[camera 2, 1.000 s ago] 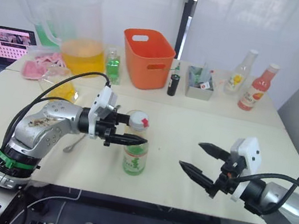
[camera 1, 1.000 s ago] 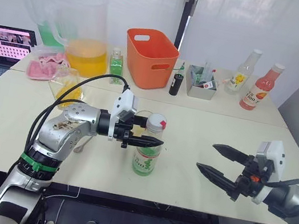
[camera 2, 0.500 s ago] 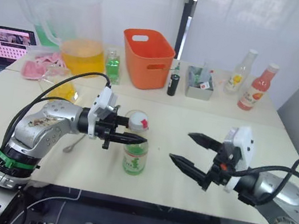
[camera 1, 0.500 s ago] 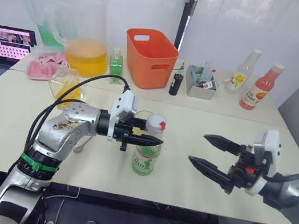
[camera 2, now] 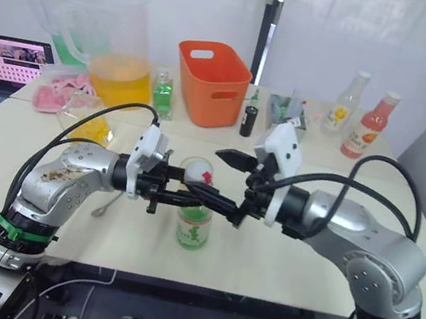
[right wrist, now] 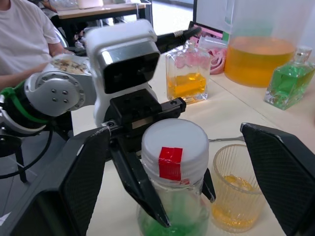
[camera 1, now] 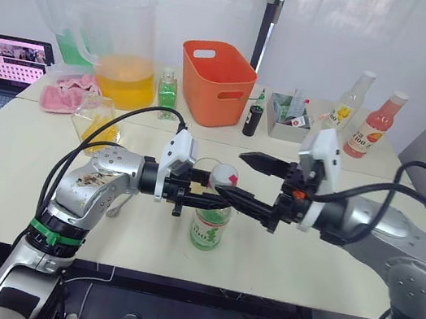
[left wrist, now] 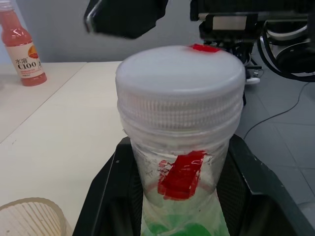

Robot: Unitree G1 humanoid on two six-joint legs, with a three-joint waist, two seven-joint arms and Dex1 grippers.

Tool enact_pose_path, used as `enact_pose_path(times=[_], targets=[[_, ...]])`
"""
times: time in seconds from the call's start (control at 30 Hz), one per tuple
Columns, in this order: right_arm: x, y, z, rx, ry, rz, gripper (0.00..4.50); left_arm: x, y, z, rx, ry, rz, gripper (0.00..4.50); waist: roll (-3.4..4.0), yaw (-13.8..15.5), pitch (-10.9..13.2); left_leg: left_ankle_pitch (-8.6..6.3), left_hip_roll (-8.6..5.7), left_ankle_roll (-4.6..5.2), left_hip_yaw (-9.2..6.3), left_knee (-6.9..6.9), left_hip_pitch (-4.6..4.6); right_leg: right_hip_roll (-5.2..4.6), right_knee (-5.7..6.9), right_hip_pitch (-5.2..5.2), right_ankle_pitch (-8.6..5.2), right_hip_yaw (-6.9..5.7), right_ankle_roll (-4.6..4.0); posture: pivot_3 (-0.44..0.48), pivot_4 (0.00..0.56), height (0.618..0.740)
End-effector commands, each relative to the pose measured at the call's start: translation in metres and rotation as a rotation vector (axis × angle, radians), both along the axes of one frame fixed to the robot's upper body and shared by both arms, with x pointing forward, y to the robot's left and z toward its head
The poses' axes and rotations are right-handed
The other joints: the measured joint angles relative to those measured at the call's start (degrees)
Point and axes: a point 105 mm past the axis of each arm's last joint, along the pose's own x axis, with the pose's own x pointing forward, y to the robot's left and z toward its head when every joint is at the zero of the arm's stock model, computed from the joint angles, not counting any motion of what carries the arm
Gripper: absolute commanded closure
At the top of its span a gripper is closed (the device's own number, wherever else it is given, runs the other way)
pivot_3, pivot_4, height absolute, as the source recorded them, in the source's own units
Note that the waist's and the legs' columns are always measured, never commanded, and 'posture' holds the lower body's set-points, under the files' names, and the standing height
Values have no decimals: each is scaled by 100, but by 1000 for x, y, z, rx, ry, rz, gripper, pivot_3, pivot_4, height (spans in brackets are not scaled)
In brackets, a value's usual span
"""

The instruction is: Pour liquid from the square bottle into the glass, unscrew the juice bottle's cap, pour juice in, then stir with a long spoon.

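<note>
With the juice bottle [camera 1: 209,223] held upright at its neck by the left hand [camera 1: 208,197] on the worktop [camera 1: 280,246] beside the glass [right wrist: 237,187], and the right hand [camera 1: 247,179] spread wide around the cap [left wrist: 180,78], a slanted closing could tip the bottle.

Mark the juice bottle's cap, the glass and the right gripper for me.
cap [right wrist: 173,142]: right wrist view, on its white top, above the red tape.
glass [right wrist: 235,189]: right wrist view, on its ribbed wall, beside the juice bottle.
right gripper [camera 1: 244,180]: left eye view, midway between its fingertips, next to the cap.
</note>
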Motion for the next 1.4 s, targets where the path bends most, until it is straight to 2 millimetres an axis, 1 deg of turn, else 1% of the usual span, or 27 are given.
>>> enact_pose_path(times=[0.03, 0.2, 0.27, 0.3, 0.33, 0.37, 0.5, 0.57, 0.73, 0.83, 0.87, 0.97, 1.1, 1.17, 1.23, 1.3, 1.4], targets=[[4, 2, 5, 1, -30, -33, 0, -1, 1, 7, -6, -51, 10, 3031, 0, -3, 0, 0, 0, 0, 0, 0, 0, 0, 0, 0, 0, 0, 0, 0, 150, 717], [4, 8, 3, -2, -26, -30, 0, -2, 2, 6, -1, -51, 10, 3031, 0, -3, 0, 0, 0, 0, 0, 0, 0, 0, 2, 0, 0, 0, 0, 0, 150, 717], [5, 9, 3, -3, -26, -29, 530, -3, 2, 6, -5, -48, 10, 3031, 0, -3, 0, 0, 0, 0, 0, 0, 0, 0, 2, 0, 0, 0, 0, 0, 150, 717], [5, 10, 2, -10, -25, -23, 623, -3, 2, 6, -5, -47, 9, 3031, 0, -3, 0, 0, 0, 0, 0, 0, 0, 0, 2, 0, 0, 0, 0, 0, 150, 717], [5, 10, 1, -16, -24, -19, 962, -3, 2, 5, -5, -47, 9, 3031, 0, -3, 0, 0, 0, 0, 0, 0, 0, 0, 2, 0, 0, 0, 0, 0, 150, 717], [4, 11, 1, -21, -25, -9, 1443, -3, 3, 6, -4, -48, 10, 3031, 0, -4, 0, 0, 0, 0, 0, 0, 0, 0, 2, 0, 0, 0, 0, 0, 150, 717], [3, 12, 0, -45, -28, 33, 2764, -4, 5, 7, -2, -52, 15, 3031, 0, -5, 0, 0, 0, 1, 0, 0, 1, 0, 2, -1, 0, 0, 0, 0, 150, 717], [1, 13, -1, -67, -27, 87, 2788, -4, 7, 9, -7, -56, 23, 3031, 1, -9, 0, 0, 1, 1, 0, 0, 1, 0, 2, -1, 0, 0, 0, 0, 150, 717], [-10, 19, -1, -119, -29, 291, 2788, -8, 9, 13, 12, -91, 23, 3031, 1, -16, 0, 0, 1, 0, 1, 0, 2, 0, 2, -2, 0, 0, 0, 0, 150, 717], [-8, 16, 1, -127, -18, 413, 2788, -16, 6, 13, 32, -125, -4, 3031, 1, -22, 0, 0, 1, 0, 1, -3, 2, 1, 3, -5, 0, 0, 0, 0, 150, 717], [-6, 15, -2, -160, -34, 450, 2788, -17, 6, 12, 35, -127, -8, 3031, 2, -27, 0, 0, 1, 0, 1, -2, 2, 1, 3, -5, 0, -1, 0, 0, 150, 717], [2, 13, -10, -238, -107, 566, 2788, -20, 8, 12, 41, -127, -9, 3031, 2, -26, 0, 0, 1, 0, 2, -3, 1, 1, 3, -6, 0, -1, 1, 0, 150, 717], [7, 14, -14, -313, -202, 726, 2788, -21, 9, 11, 45, -128, 0, 3031, 2, -35, 0, 0, 1, 0, 2, -3, 3, 2, 5, -6, 0, -2, 2, 0, 150, 717], [13, 16, -14, -327, -219, 766, 2788, -21, 9, 11, 44, -131, 4, 3031, 2, -44, 0, 0, 2, 0, 2, -2, 3, 3, 7, -6, 0, -2, 2, 0, 150, 717], [21, 20, -8, -327, -217, 770, 2788, -22, 9, 11, 44, -133, 6, 3031, 2, -51, 0, 0, 2, 0, 2, -2, 5, 3, 12, -6, 0, -2, 2, 0, 150, 717], [31, 21, -3, -335, -196, 734, 2788, -22, 9, 10, 42, -131, 8, 3031, 2, -65, 0, 0, 2, 0, 2, -1, 6, 3, 18, -7, 0, -2, 2, 0, 150, 717], [37, 15, 10, -298, -189, 688, 2788, -23, 9, 9, 35, -121, 15, 3031, 2, -65, 1, 0, 2, 0, 1, -1, 5, 3, 25, -13, 0, -2, 2, 0, 150, 717]])
